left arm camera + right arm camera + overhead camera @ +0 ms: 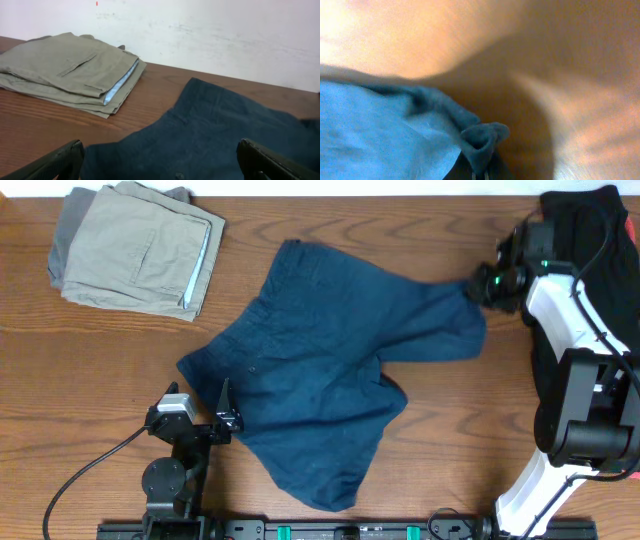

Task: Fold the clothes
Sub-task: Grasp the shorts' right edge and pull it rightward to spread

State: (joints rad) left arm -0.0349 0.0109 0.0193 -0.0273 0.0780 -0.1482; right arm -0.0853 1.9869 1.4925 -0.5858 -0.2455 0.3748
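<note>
Navy shorts (385, 130) are pinched at a corner by the right gripper (480, 285), likely for spreading flat; left gripper (228, 408) is parked open.

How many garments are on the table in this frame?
4: navy shorts spread in the centre; folded khaki shorts at the far left; a grey garment peeking from under them; a black garment at the far right. More may be hidden.

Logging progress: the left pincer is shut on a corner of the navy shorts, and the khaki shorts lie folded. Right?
No: the right pincer is shut on that corner of the navy shorts, as the right wrist view shows; the left pincer stands open. The khaki shorts do lie folded.
</note>
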